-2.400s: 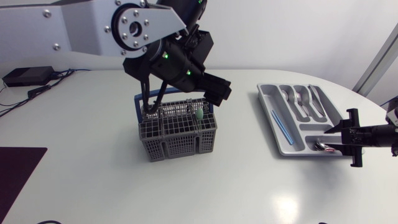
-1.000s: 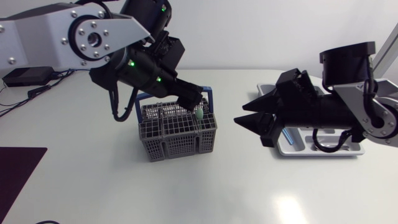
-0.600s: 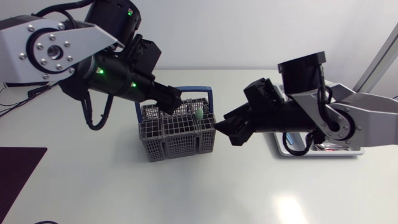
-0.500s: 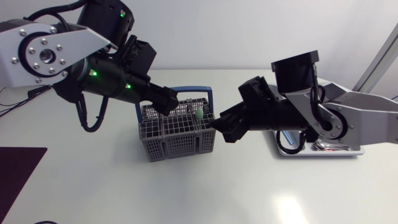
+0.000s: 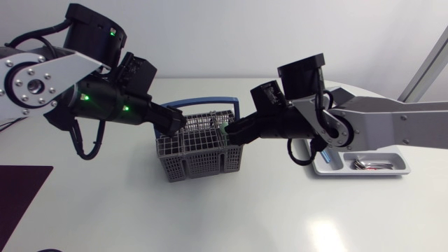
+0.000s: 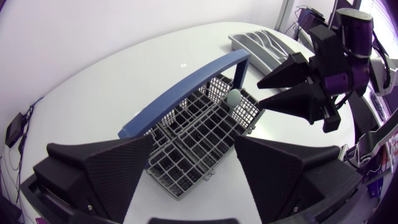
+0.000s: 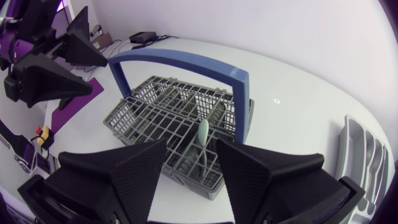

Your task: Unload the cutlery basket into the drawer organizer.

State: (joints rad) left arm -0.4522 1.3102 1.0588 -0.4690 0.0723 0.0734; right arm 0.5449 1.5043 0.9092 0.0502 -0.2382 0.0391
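Note:
The grey wire cutlery basket [image 5: 197, 155] with a blue handle [image 5: 203, 103] stands mid-table. A pale green-handled utensil [image 7: 203, 133] stands upright in its right-hand corner [image 6: 234, 98]. My right gripper [image 5: 229, 133] is open at the basket's right rim, and the green handle lies just ahead of the gap between its fingers [image 7: 189, 169]. My left gripper [image 5: 180, 122] is open over the basket's back left part, holding nothing [image 6: 193, 180]. The grey drawer organizer [image 5: 393, 166] lies at the right, mostly hidden behind my right arm.
Cutlery lies in the organizer's near compartment [image 5: 367, 164]. In the left wrist view the organizer [image 6: 261, 42] shows beyond the basket, behind my right gripper [image 6: 261, 93]. A black mat [image 5: 17, 189] lies at the table's left edge.
My right arm has swung left from the organizer to the basket's right rim. My left arm has drawn back to the left and now sits lower over the basket.

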